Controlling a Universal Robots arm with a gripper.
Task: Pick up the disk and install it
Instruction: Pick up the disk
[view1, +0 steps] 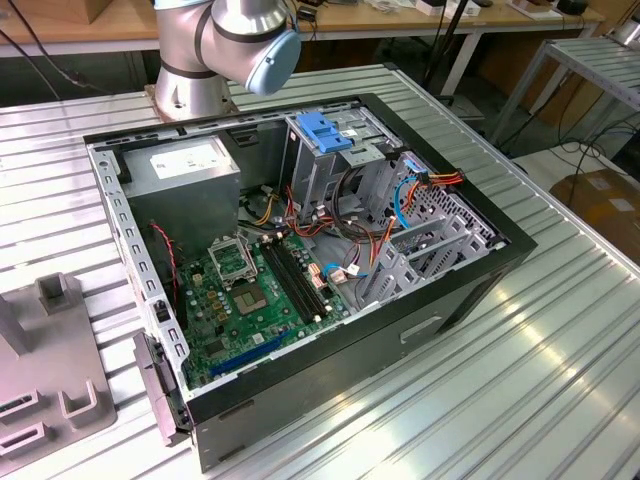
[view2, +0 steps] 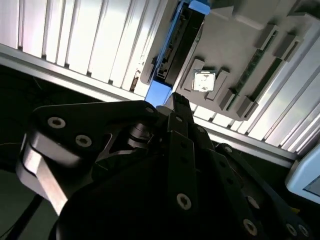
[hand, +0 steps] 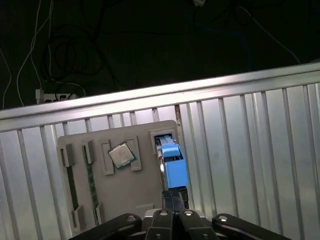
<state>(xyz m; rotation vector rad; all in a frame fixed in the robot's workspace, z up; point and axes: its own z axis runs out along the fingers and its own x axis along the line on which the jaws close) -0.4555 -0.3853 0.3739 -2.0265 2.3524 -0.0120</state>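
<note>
Disk (hand: 173, 165) on edge in grey holder (hand: 127, 190) slot. Fingers (hand: 170, 199) together, near its blue rail. Judged rigid, weighty, shock-sensitive; grip across flat metal faces advised.

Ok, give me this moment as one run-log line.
stage: pick-up | end effector: at metal disk with blue rails | disk: on edge at grey holder tray | install: not yet done

Claw (view2: 170, 105) hides one end of the disk (view2: 172, 50); arm (view1: 230, 40) cropped above
</note>
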